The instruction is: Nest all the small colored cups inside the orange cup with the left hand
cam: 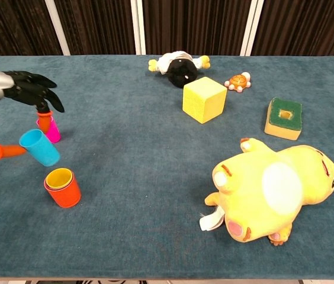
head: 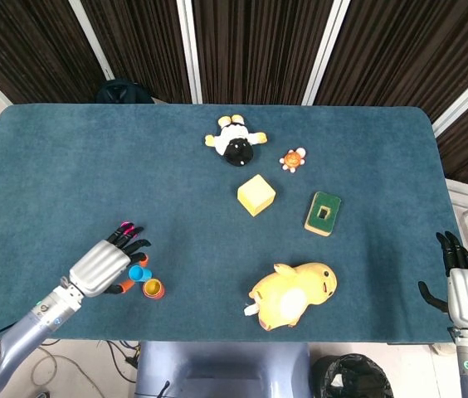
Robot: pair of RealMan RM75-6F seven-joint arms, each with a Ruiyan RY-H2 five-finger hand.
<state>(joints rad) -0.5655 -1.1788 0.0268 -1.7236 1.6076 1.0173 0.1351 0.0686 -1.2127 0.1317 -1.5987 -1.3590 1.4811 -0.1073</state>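
standing near the front left of the table (cam: pixel 155 248), the orange cup (cam: pixel 65 192) is upright with a yellow cup (cam: pixel 59 177) already nested in it, its rim showing just above the orange one. in the head view the same orange cup (head: pixel 153 289) sits close to the table's near edge.

just above and to the left of it, the blue cup (cam: pixel 39 147) is in the air, tilted, pinched between an orange-tipped thumb and an orange-tipped finger of the left hand (cam: pixel 14 94); the other fingers (cam: pixel 44 81) are spread out above it. from the head view the left hand (head: pixel 105 265) reaches in from the lower left, with the blue cup (head: pixel 139 273) right beside the orange one, not yet inside it.

the pink cup (cam: pixel 51 130) stands upright on the cloth just behind the blue one, partly hidden by the fingers.

the right hand (head: pixel 467 292) rests at the table's right edge, well away from the cups, holding nothing, its fingers extended and slightly apart.

further out lie a yellow block (cam: pixel 204 99), a green-topped sponge (cam: pixel 284 118), a large yellow plush (cam: pixel 273 189) on its side, a black and white plush (cam: pixel 177 66) and a small turtle toy (cam: pixel 237 81).
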